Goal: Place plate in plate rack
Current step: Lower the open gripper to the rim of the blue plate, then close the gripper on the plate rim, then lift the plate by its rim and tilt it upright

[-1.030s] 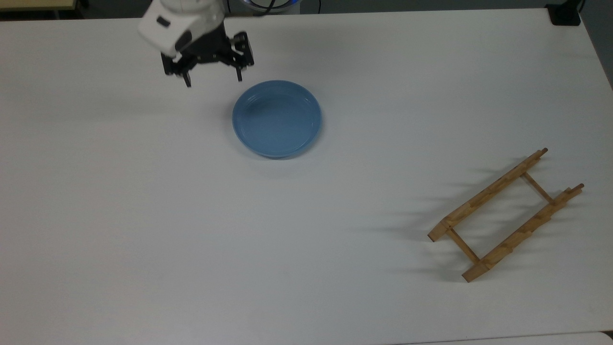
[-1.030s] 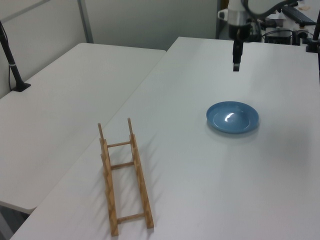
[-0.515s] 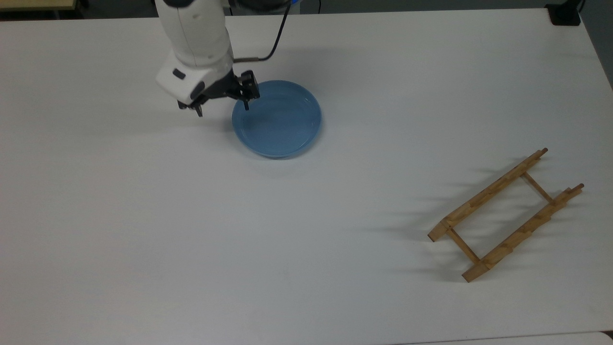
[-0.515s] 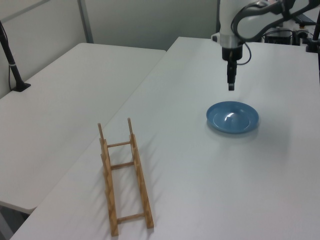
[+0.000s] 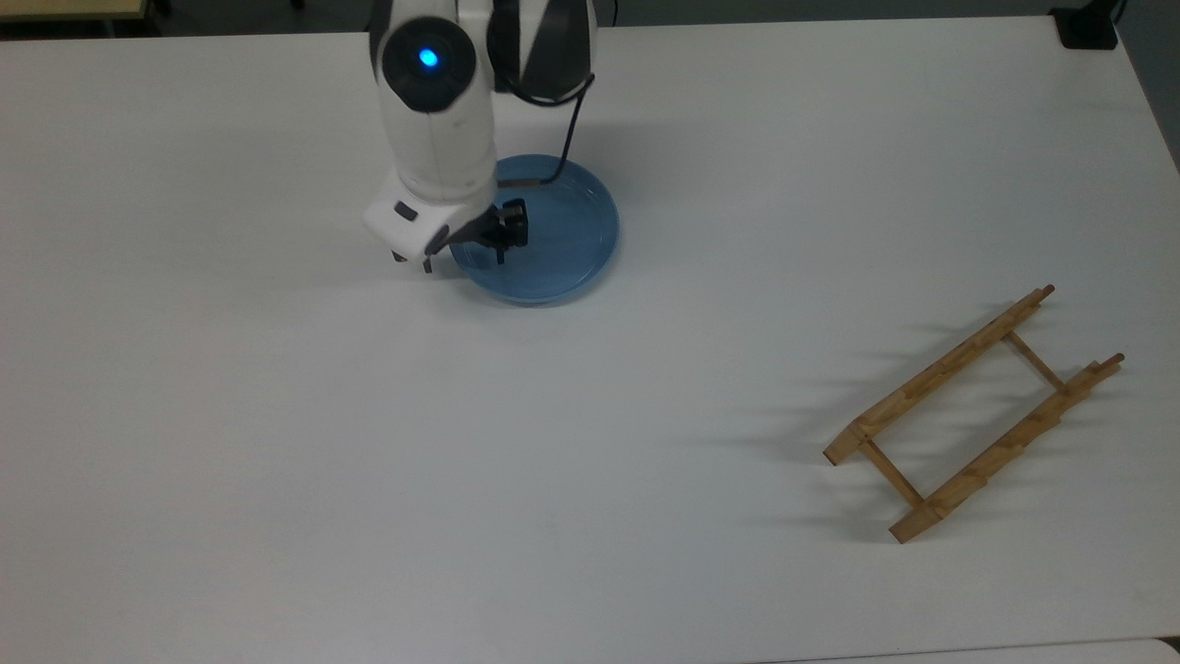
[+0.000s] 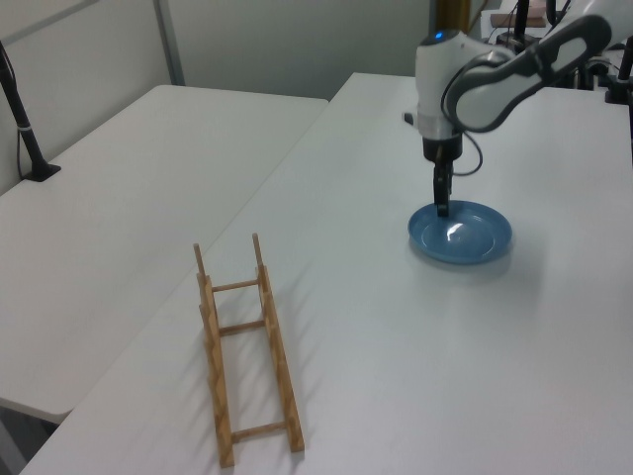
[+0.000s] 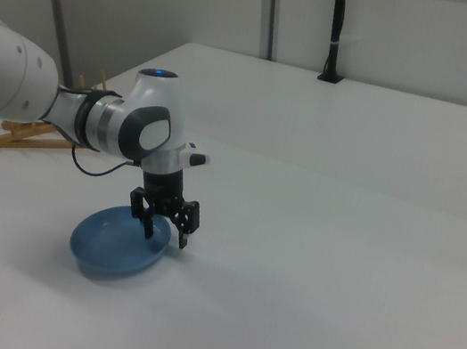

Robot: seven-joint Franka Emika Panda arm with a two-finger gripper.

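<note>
The light-blue plate (image 5: pixel 558 231) (image 6: pixel 465 236) (image 7: pixel 110 249) lies flat on the white table, toward the top view's upper middle. My gripper (image 5: pixel 464 261) (image 6: pixel 441 208) (image 7: pixel 166 237) points down over the plate's rim on the top view's left, open. One finger stands inside the dish and the other outside it. The arm hides part of the plate's far-left rim in the top view. The wooden plate rack (image 5: pixel 975 412) (image 6: pixel 247 348) (image 7: pixel 26 131) lies far off at the top view's lower right, with nothing in it.
A black clamp base (image 5: pixel 1088 28) sits at the table's corner in the top view's upper right. A second white table (image 6: pixel 119 198) with a black pole (image 6: pixel 20 114) adjoins on the left view's left. The table's front edge runs along the top view's bottom.
The arm has swung from beyond the plate's edge onto its rim and come down; the fingers now straddle the rim. Plate and rack have not moved.
</note>
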